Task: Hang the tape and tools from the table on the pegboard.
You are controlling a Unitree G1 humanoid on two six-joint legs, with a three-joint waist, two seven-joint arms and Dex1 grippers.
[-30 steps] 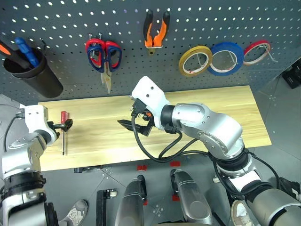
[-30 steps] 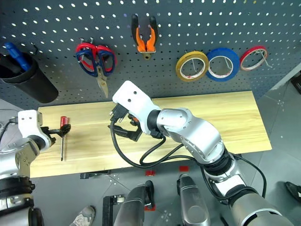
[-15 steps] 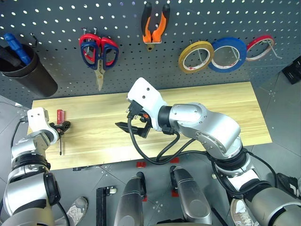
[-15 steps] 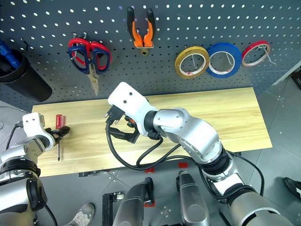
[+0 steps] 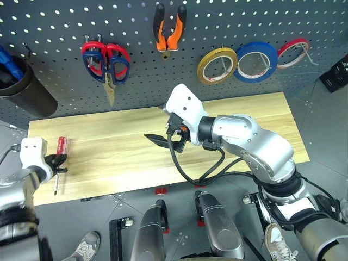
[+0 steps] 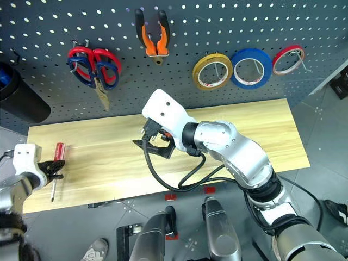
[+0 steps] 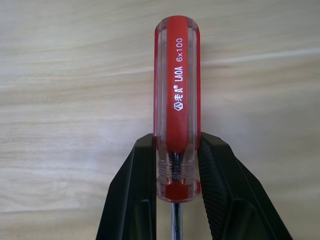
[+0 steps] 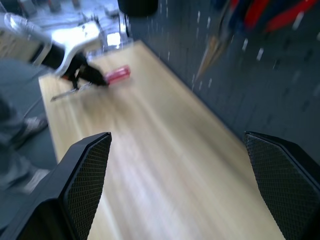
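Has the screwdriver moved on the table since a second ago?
Yes. The screwdriver, clamped in the left gripper, sits nearer the table's left end and front edge.

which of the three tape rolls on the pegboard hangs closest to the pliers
The yellow tape: it is the leftmost of the three rolls on the pegboard, next to the orange-handled pliers. The blue roll and red roll hang farther right.

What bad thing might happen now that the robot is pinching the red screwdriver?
The left gripper pinches the slim red-handled screwdriver only at the handle's end by the shaft, so it might swing or slip when lifted. It lies near the edge of the light wood table; if dropped, it could roll to the floor. On the dark grey pegboard, the red and blue scissors crowd nearby hooks, so it may bump them.
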